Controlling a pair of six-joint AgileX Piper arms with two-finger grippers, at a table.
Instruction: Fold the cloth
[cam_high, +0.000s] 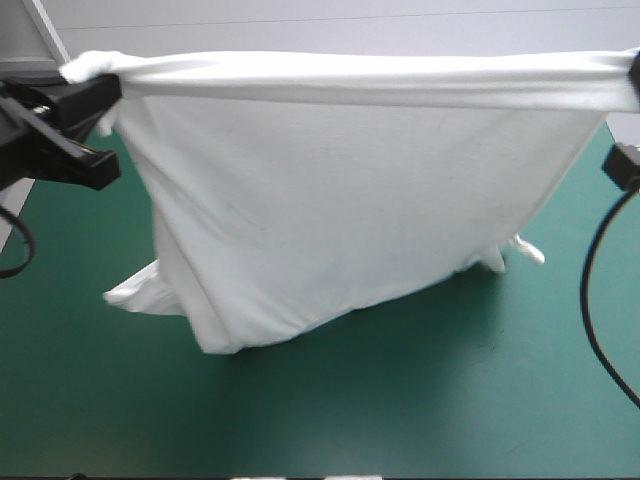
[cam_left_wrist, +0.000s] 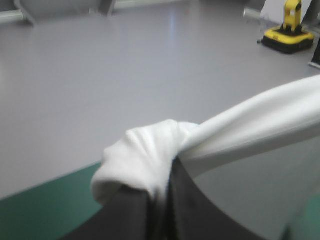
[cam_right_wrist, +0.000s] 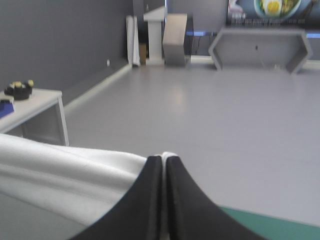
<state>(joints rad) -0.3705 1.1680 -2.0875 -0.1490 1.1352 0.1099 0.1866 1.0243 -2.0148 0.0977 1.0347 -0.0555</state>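
The T-shirt (cam_high: 340, 220) hangs taut between the left jaws and right jaws, each pinching a top corner, its bottom trailing on the tabletop (cam_high: 420, 420) near the middle. Pulling wider apart could tug a bunched corner free, dropping that side.

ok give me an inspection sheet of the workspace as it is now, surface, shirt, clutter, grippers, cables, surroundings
surface: teal-green cover, bare on the near side of the shirt
job's things: T-shirt lifted, top edge stretched taut between the two grippers, body hanging like a curtain, lower folds resting on the cover
clutter: nothing seen
grippers: left gripper shut on a bunched corner of the T-shirt; right gripper shut on the opposite end
cables: nothing seen beyond the robot's own
surroundings: nothing seen at or over the table
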